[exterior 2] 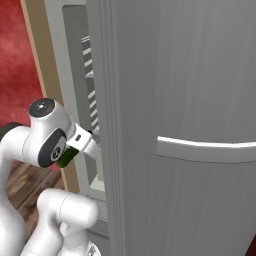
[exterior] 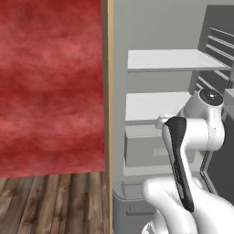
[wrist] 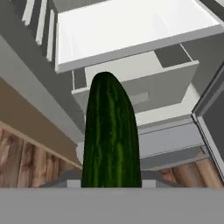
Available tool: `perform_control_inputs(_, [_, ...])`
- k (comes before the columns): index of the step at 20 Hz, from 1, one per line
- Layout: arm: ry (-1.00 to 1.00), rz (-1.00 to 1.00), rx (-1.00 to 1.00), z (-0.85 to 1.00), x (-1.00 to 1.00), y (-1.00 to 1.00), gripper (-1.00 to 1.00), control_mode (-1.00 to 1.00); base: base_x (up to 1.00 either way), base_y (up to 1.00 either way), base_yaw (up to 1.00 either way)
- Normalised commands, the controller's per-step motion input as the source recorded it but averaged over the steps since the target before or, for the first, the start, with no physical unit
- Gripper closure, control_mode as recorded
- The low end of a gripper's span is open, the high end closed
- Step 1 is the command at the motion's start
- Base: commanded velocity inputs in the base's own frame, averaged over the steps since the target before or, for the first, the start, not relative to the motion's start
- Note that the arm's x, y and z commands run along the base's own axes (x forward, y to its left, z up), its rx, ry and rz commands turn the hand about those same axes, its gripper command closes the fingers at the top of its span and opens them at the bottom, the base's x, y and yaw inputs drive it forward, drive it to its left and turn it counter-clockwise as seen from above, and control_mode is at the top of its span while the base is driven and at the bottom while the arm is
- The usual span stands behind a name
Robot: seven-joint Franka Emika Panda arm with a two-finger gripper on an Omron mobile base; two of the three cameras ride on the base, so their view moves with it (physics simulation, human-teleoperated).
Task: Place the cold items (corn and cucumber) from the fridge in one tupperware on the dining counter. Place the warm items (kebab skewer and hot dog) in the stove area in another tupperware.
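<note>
Hand (wrist: 111, 183) clamped on cucumber (wrist: 110, 135), held lengthwise before open fridge shelves (wrist: 131, 30).

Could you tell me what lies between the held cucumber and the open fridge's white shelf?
In the hand view, nothing: the cucumber in the shut jaws rises before the fridge's white shelf, only air between.
</note>
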Motion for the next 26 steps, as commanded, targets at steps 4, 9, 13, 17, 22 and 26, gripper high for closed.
perform_control_inputs(4, [-0.28, 0.17, 0.00, 0.00, -0.64, 0.17, 1.00, -1.00, 0.00, 0.00, 0.00])
perform_control_inputs(9, [-0.10, 0.09, 0.00, 0.00, -0.18, 0.00, 1.00, -1.00, 0.00, 0.00, 0.00])
perform_control_inputs(13, [-0.06, 0.05, 0.00, 0.00, -0.13, 0.00, 1.00, 1.00, -0.13, 0.01, 0.09])
perform_control_inputs(17, [0.00, 0.00, 0.00, 0.00, 0.00, 0.00, 1.00, 1.00, -0.31, 0.40, 0.44])
perform_control_inputs(22, [0.00, 0.00, 0.00, 0.00, 0.00, 0.00, 1.00, 1.00, -0.51, 0.73, 0.57])
perform_control_inputs(26, [0.00, 0.00, 0.00, 0.00, 0.00, 0.00, 1.00, 1.00, -0.85, 0.97, 0.36])
